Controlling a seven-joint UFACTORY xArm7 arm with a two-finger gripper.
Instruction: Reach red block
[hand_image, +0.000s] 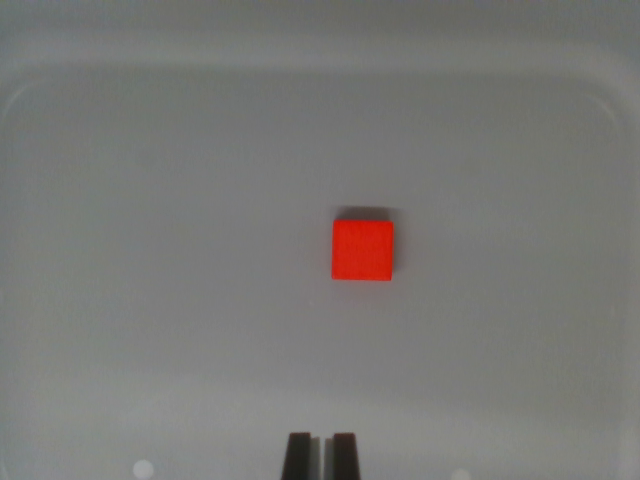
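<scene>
A small red block (362, 250) lies flat on a pale grey tray floor, a little right of the wrist view's centre. Two dark fingertips of my gripper (321, 457) poke up from the bottom edge, close together with only a thin slit between them and nothing held. The block sits well above the fingertips in the picture and slightly to the wrist view's right of them, with bare floor in between.
The tray's raised rim (320, 70) curves along the top and both upper corners. Two small pale spots (143, 468) mark the floor near the bottom edge.
</scene>
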